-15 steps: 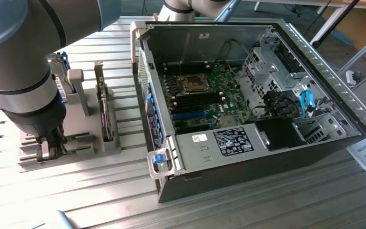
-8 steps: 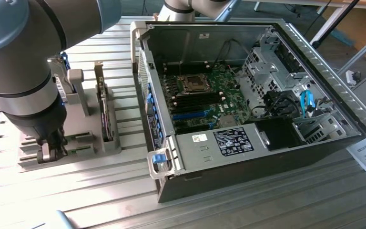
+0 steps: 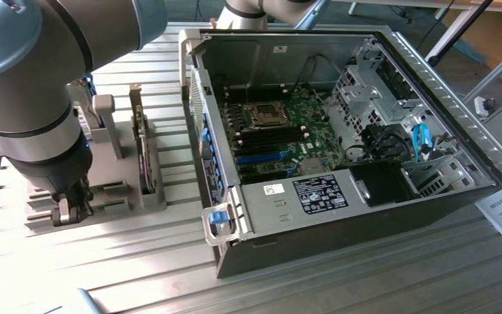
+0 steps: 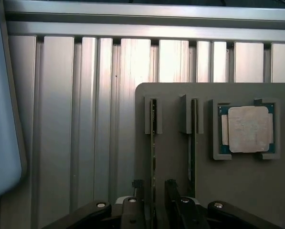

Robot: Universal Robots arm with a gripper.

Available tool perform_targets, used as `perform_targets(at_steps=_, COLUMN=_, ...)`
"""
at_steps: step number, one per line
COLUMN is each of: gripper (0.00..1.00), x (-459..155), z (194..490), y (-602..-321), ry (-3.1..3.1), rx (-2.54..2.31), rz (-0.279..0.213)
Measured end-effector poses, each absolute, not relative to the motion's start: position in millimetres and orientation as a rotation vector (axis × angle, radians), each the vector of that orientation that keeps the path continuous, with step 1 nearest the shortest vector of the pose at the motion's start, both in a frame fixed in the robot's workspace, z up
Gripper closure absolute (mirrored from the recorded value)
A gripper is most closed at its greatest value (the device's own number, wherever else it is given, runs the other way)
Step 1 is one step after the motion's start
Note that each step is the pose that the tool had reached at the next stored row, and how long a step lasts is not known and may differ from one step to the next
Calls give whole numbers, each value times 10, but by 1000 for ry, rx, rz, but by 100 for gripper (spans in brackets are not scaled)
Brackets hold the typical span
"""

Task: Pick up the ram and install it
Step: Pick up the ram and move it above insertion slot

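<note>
The fingers stand apart, one on each side of the ram (a thin stick up on its edge). Low on the exterior view's left, the gripper is down at the gray holder. The open computer sits to the right of it.

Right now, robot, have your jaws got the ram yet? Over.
Copy: jaws open, either side of the ram, not gripping. Ram on edge in the grey holder slot, not lifted. Nothing blocking it.
</note>
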State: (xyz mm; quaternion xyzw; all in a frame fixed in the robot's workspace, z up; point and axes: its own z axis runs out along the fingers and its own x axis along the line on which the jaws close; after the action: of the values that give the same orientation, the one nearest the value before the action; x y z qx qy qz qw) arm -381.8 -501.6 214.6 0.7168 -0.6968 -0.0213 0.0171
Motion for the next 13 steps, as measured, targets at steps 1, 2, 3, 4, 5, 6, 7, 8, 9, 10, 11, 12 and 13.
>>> perform_targets(at_steps=1, gripper=69, x=-3804, z=2143, y=-5016, ry=-2165, rx=2227, rz=-66)
perform_targets(at_steps=2, gripper=69, x=-3782, z=2140, y=-5016, ry=-2165, rx=2227, rz=-66)
perform_targets(at_steps=3, gripper=69, x=-3775, z=2140, y=-5017, ry=-2165, rx=2227, rz=-66)
perform_targets(at_steps=4, gripper=69, x=-3767, z=2141, y=-5017, ry=-2165, rx=2227, rz=-66)
perform_targets(at_steps=5, gripper=69, x=-3766, z=2140, y=-5017, ry=-2165, rx=2227, rz=-66)
perform_targets(at_steps=6, gripper=69, x=-3765, z=2140, y=-5017, ry=-2165, rx=2227, rz=-66)
perform_targets(at_steps=7, gripper=69, x=-3763, z=2140, y=-5017, ry=-2165, rx=2227, rz=-66)
perform_targets(at_steps=8, gripper=69, x=-3749, z=2141, y=-5017, ry=-2165, rx=2227, rz=-66)
perform_targets(at_steps=9, gripper=69, x=-3734, z=2140, y=-5017, ry=-2165, rx=2227, rz=-66)
perform_targets(at_steps=10, gripper=69, x=-3727, z=2140, y=-5017, ry=-2165, rx=2228, rz=-66)
perform_targets(at_steps=11, gripper=69, x=-3727, z=2140, y=-5017, ry=-2165, rx=2227, rz=-66)
perform_targets(at_steps=12, gripper=69, x=-3727, z=2140, y=-5017, ry=-2165, rx=2227, rz=-67)
perform_targets(at_steps=13, gripper=69, x=-3727, z=2139, y=-5017, ry=-2165, rx=2227, rz=-67)
